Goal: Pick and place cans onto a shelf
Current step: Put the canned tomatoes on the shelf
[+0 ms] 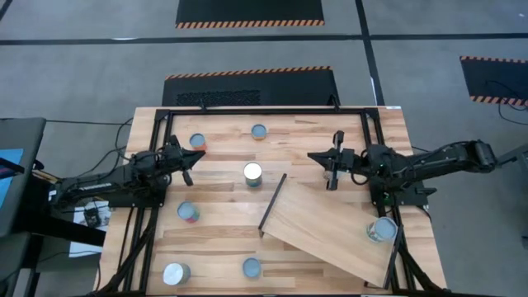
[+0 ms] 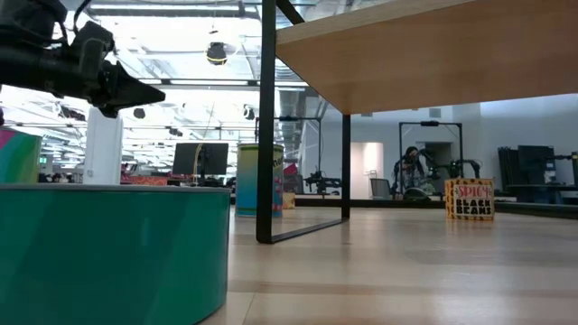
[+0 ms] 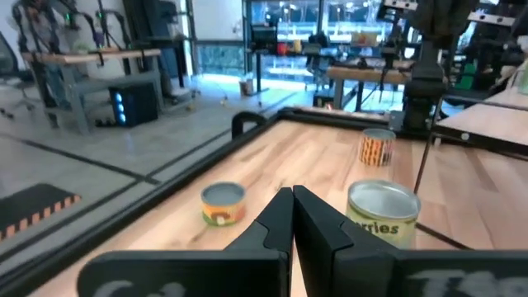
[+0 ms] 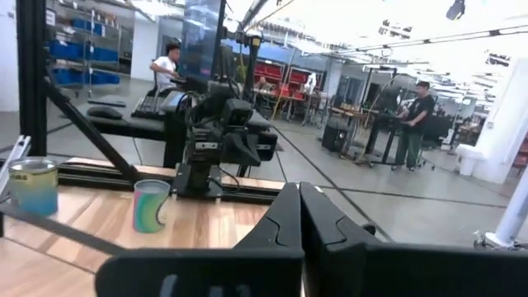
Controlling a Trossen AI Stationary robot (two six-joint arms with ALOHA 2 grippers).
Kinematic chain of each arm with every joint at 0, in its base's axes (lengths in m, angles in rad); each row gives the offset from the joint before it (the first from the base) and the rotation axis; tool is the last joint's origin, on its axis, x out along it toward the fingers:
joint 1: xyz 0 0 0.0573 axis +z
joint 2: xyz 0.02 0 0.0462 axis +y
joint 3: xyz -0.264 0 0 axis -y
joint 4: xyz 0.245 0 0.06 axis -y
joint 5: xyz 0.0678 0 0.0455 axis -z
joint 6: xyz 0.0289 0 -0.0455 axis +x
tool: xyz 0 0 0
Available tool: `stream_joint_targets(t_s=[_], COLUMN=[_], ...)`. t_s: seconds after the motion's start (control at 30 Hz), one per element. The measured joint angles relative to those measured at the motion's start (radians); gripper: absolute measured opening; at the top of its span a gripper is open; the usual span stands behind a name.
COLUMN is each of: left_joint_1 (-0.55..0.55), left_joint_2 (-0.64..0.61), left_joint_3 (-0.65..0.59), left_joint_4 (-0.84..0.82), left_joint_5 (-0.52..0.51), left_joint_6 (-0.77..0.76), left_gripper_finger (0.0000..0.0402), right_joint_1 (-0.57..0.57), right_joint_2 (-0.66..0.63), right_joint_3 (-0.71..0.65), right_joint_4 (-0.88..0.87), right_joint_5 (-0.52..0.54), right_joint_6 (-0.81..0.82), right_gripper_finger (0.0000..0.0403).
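Shelf (image 1: 330, 235): tilted board, long axis diagonal, dark edge toward surface centre.
Cans (image 1: 252, 172): upright.
Left claw (image 1: 195, 157): closed, empty.
Right claw (image 1: 316, 157): closed, empty.

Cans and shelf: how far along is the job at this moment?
Done: one silvery-topped can already sits on the tilted light-wood shelf board. In hand: nothing; the left pincer and right pincer are both shut and empty above the table. Left: seven cans stand on the plank tabletop, among them the white-topped can mid-table and the bluish-topped can at the far edge.
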Motion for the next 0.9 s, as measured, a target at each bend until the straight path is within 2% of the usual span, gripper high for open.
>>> stream_joint_targets(t_s=[0.33,0.63,0.9], left_joint_1=[0.000,0.001,0.053], left_joint_2=[0.265,0.500,0.635], left_joint_3=[0.150,0.369,0.550], left_joint_4=[-0.043,-0.257,-0.527], left_joint_5=[0.014,0.005,-0.029], left_joint_6=[-0.004,-0.006,0.009], left_gripper_finger=[0.0000,0.0000,0.0000], right_joint_1=[0.000,0.003,0.026], right_joint_2=[-0.031,-0.068,-0.063], right_joint_3=[-0.039,-0.037,-0.037], right_joint_4=[-0.072,-0.072,-0.070], right_joint_5=[0.057,0.057,0.057], right_joint_6=[0.006,-0.008,-0.010], right_gripper_finger=[0.0004,0.0006,0.0008])
